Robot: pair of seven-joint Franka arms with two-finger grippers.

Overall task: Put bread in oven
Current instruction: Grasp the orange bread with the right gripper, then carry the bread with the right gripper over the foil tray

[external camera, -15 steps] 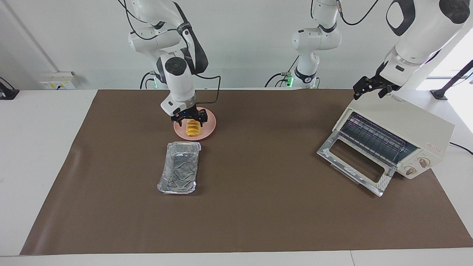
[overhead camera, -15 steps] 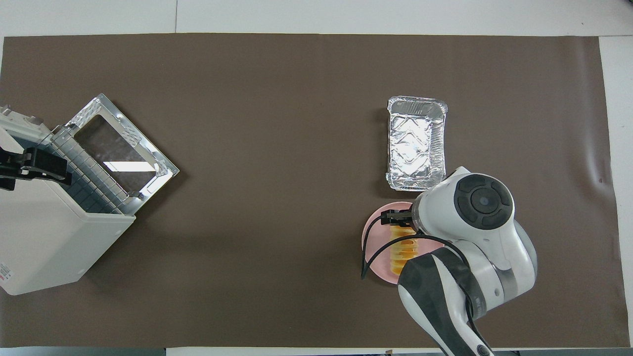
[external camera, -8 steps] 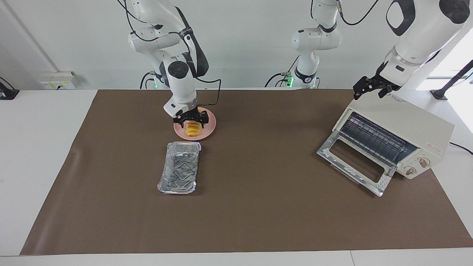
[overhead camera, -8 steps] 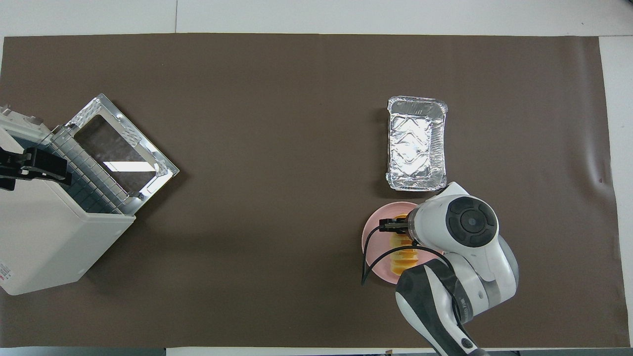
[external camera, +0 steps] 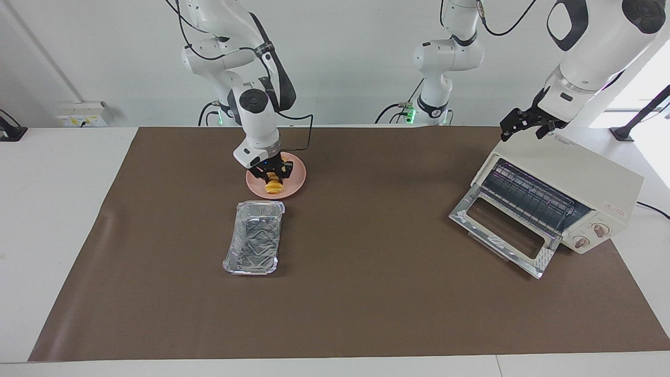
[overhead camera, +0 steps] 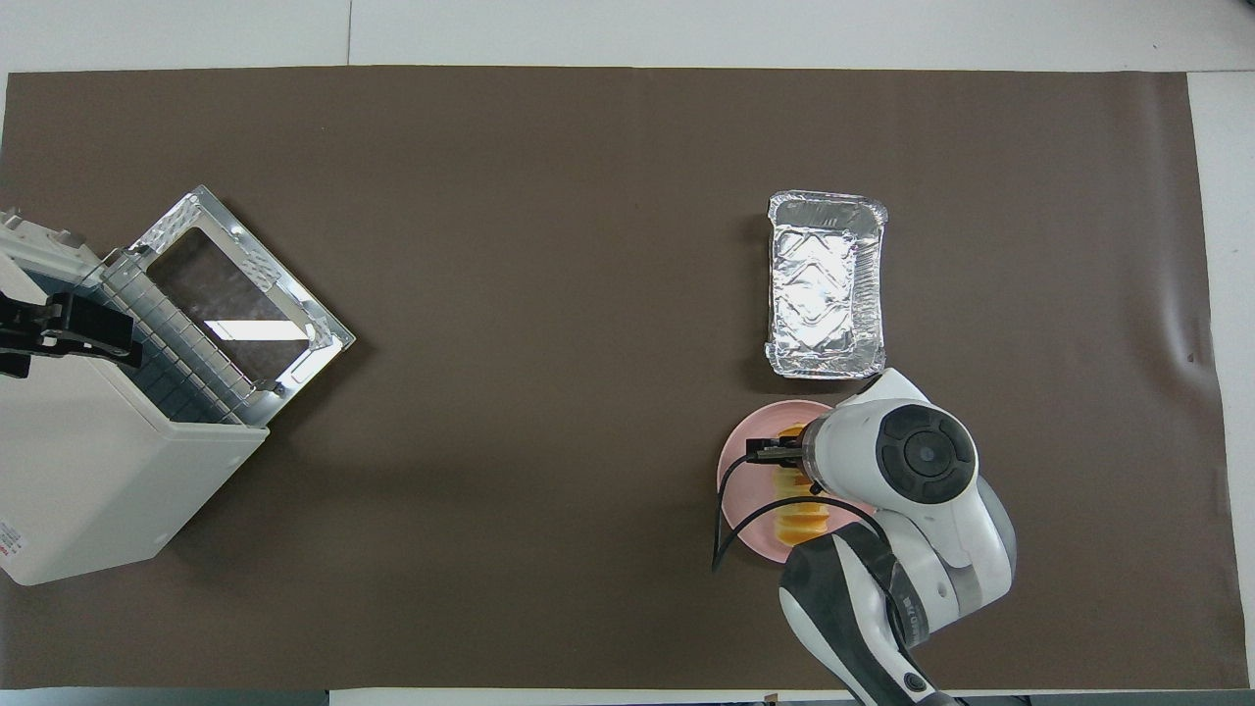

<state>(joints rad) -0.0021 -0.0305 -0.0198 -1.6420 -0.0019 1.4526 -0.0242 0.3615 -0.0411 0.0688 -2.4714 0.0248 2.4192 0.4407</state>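
The bread (external camera: 272,187) is a small golden ridged loaf lying on a round pink plate (external camera: 296,177), near the robots toward the right arm's end of the table. My right gripper (external camera: 272,175) is down on the bread, covering its nearer half; it also shows in the overhead view (overhead camera: 784,461), where the arm hides part of the loaf (overhead camera: 796,525). The cream-white oven (external camera: 570,178) stands at the left arm's end with its glass door (external camera: 502,230) dropped open and the wire rack showing. My left gripper (external camera: 526,128) waits open above the oven's top.
A crinkled silver foil tray (external camera: 255,238) lies just beside the plate, farther from the robots. A brown mat (external camera: 366,293) covers the table. The left arm's base (external camera: 437,99) stands at the table's edge.
My right gripper has come down onto the bread on the plate and now covers more of it. The bread, the plate and the left arm have not moved.
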